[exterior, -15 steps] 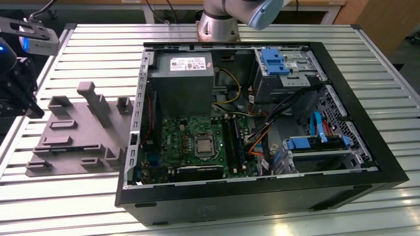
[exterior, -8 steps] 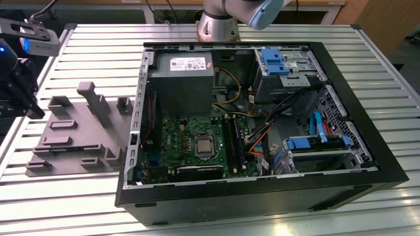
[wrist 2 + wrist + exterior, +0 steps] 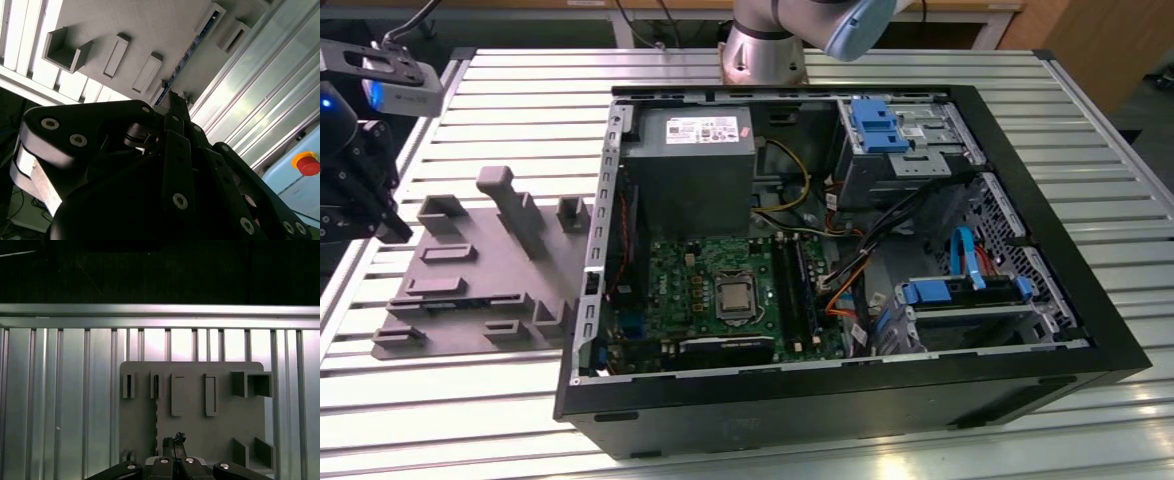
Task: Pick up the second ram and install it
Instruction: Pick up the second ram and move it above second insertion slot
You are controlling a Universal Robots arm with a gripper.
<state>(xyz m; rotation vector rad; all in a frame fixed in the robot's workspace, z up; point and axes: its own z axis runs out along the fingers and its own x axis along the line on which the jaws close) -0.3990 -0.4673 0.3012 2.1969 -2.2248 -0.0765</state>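
The open black computer case (image 3: 854,400) lies on its side on the slatted metal desk (image 3: 520,80), seemingly so its green motherboard (image 3: 707,280) faces up. At the exterior view's left sits the grey moulded plastic tray (image 3: 467,270). The black end effector (image 3: 173,440) hovers above it, fingers together, gripping nothing. Just beside its tips, the second ram (image 3: 187,56), a thin dark stick, stands on edge in a tray slot, probably for easy pinching.

Both wrist views toward grey tray (image 3: 195,435) (image 3: 100,20)

Grey moulded tray (image 3: 500,265) on slatted metal table (image 3: 520,110), open computer case (image 3: 854,400) beside it, blue drive brackets (image 3: 874,125) inside
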